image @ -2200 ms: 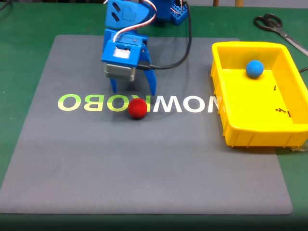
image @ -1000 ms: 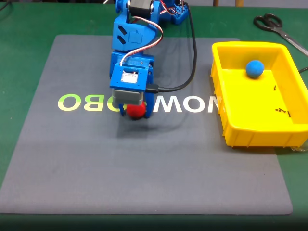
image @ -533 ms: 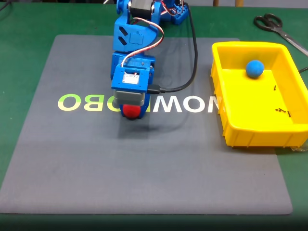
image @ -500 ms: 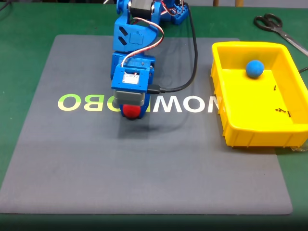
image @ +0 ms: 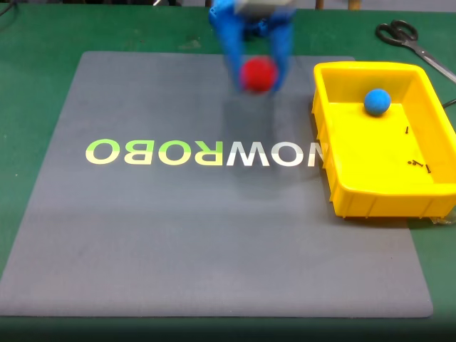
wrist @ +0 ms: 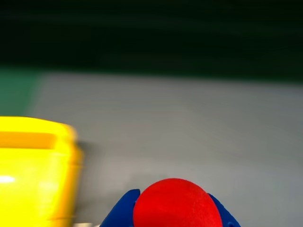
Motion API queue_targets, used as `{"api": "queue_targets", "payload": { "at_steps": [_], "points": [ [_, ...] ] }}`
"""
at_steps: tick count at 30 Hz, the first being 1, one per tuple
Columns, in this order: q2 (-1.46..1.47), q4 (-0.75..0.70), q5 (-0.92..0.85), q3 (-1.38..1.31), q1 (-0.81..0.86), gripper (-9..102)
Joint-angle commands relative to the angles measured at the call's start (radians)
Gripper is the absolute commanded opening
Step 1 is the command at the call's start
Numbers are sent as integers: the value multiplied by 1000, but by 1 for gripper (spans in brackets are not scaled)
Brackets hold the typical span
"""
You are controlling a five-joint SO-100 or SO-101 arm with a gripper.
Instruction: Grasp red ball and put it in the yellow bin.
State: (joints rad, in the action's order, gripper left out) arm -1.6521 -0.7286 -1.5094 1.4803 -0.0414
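The red ball (image: 258, 73) hangs in the air above the far part of the grey mat, blurred by motion, with my blue gripper (image: 256, 68) shut on it. In the wrist view the red ball (wrist: 176, 204) sits at the bottom edge between two blue fingertips (wrist: 121, 213). The yellow bin (image: 335, 128) stands on the right in the fixed view, its near corner just right of the ball; the yellow bin (wrist: 33, 165) fills the left side of the wrist view. Inside the bin lies a blue ball (image: 377, 101).
A grey mat (image: 142, 235) with "NOWROBO" lettering covers the green table. Black scissors (image: 410, 39) lie at the far right, beyond the bin. Some small dark screws (image: 419, 165) are scattered in the bin.
The gripper closed on the red ball at the mat's middle, then lifted it and swung up and right toward the yellow bin. The blue ball stayed put.
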Motion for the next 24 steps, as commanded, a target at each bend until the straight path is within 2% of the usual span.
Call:
{"api": "queue_targets", "payload": {
  "at_steps": [1, 7, 12, 21, 24],
  "points": [
    [-138, -17, 37, -52, -103, 1],
    [-181, -37, 104, -46, -305, 2],
    [-124, -40, 133, -44, -407, 4],
    [-5, 3, 143, -41, -454, 0],
    [12, 15, 138, -41, -449, 4]
  ]
}}
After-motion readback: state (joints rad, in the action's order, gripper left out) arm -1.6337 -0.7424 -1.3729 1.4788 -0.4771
